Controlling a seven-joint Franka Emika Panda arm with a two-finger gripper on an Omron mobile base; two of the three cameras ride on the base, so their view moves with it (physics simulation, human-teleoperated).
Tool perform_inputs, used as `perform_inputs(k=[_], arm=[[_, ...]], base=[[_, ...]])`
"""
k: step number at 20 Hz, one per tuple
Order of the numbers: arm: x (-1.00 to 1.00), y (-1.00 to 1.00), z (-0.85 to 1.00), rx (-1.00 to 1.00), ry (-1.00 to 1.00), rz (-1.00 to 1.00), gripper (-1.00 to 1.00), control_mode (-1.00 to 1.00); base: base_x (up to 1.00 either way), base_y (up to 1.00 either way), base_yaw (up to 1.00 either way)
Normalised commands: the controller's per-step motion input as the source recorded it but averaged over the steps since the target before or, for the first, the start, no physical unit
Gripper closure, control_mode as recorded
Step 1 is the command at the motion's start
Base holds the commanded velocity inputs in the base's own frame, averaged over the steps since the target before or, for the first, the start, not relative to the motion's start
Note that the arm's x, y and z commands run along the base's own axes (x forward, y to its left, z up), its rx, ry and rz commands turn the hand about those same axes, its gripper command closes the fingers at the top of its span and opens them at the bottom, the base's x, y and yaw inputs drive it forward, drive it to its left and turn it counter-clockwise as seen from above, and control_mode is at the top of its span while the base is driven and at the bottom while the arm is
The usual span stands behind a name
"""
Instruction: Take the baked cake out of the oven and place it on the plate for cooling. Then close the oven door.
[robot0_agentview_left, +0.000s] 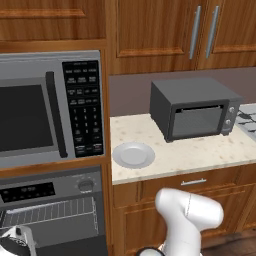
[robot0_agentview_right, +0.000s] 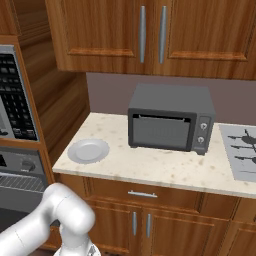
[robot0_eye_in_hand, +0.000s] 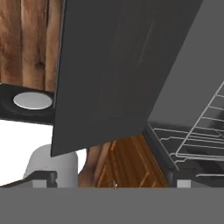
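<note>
**Oven open, hand low beside the dropped door, plate bare on the counter**

Nearest, hand view: gripper low at the frame bottom, the two dark fingertips standing far apart, jaws wide, nothing between them. Just past the tips, the oven door, a large dark panel seen at a steep angle, filling the upper middle. To its right, the oven cavity with wire racks in grey. Below the door's lower edge, brown wood cabinet fronts.

Left base view: white wrist and hand at the bottom left corner, in front of the oven. Oven front shows a black display strip, a round knob, and a wire rack across the open cavity. The cake cannot be made out in any picture; the racks visible look bare, but much of the cavity is hidden.

Above the oven, the microwave with keypad and vertical black handle.

Farther right, the speckled pale counter. The plate sits near its left front edge, flat, nothing on it; also seen in the right base view. Behind it and well apart, the dark toaster oven, door closed. A stovetop edge at far right. Wood wall cabinets with long grey handles over all.
</note>
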Motion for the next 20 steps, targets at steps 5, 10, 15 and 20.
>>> perform_inputs(k=[5,10,15,20], arm=[[0.06,-0.13,0.0,0.09,0.0,0.14,-1.0,-1.0],[0.08,-0.1,0.0,0.01,0.0,0.11,-1.0,-1.0],[0.08,-0.11,0.0,0.0,0.0,0.11,-1.0,-1.0],[0.1,-0.13,0.0,0.0,0.01,0.1,-1.0,-1.0]], base=[[0.0,0.0,0.0],[0.0,0.0,0.0],[0.0,0.0,0.0],[0.0,0.0,0.0]])
